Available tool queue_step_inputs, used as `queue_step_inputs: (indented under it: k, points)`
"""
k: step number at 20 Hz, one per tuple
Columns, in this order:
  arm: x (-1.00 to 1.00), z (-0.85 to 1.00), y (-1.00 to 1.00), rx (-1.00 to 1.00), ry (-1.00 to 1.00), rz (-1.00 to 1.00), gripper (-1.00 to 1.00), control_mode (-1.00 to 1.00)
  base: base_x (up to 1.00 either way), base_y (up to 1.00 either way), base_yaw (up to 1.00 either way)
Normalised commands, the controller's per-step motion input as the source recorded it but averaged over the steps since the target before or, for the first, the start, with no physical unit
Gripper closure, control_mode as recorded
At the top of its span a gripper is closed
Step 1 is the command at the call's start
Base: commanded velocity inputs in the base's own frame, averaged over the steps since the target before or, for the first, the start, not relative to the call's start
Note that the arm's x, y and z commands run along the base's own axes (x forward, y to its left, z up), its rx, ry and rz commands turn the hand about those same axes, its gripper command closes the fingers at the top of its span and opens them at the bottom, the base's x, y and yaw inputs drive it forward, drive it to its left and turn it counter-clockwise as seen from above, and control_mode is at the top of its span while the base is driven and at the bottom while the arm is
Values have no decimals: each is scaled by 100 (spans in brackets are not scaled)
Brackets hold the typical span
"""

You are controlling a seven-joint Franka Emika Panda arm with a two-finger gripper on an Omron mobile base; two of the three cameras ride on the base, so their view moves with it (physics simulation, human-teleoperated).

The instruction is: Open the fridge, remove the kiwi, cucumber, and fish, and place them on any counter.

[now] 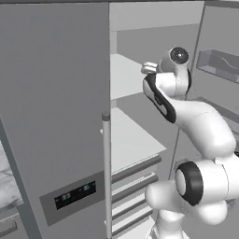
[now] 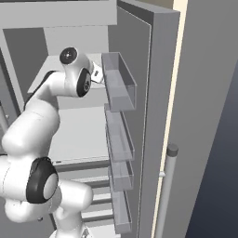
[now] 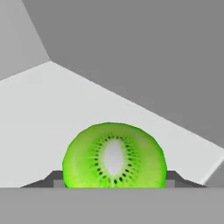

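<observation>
The kiwi (image 3: 114, 155), cut face bright green with a white core, sits on a white shelf (image 3: 52, 113) inside the fridge (image 1: 56, 93). My gripper (image 3: 113, 180) is shut on it, and its two dark fingertips (image 3: 53, 177) press against the fruit's left and right sides. In the base views my arm reaches into the open right half of the fridge, with the hand (image 1: 149, 68) over the upper shelf (image 1: 125, 77). The cucumber and the fish are out of view.
The fridge's left door is closed, with a bar handle (image 1: 107, 172) and a dark display panel (image 1: 74, 195). The right door (image 2: 160, 93) stands open, and its clear bins (image 2: 118, 86) are close to my wrist. A lower shelf (image 1: 135, 140) and drawers lie below. Marbled counter (image 1: 5, 184) shows at far left.
</observation>
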Motion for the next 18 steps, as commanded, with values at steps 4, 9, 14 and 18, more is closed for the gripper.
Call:
queue_step_inputs:
  k: [4, 9, 14, 18]
  points:
    - [-100, 21, 0, 0, -12, 12, 100, -100, 0, 0, 0]
    - [-100, 66, 0, 0, -2, 16, 100, -100, 0, 0, 0]
    - [-100, 54, 3, -7, 1, 10, 100, -100, 0, 0, 0]
    - [-100, 11, 12, -17, 8, 1, 100, -100, 0, 0, 0]
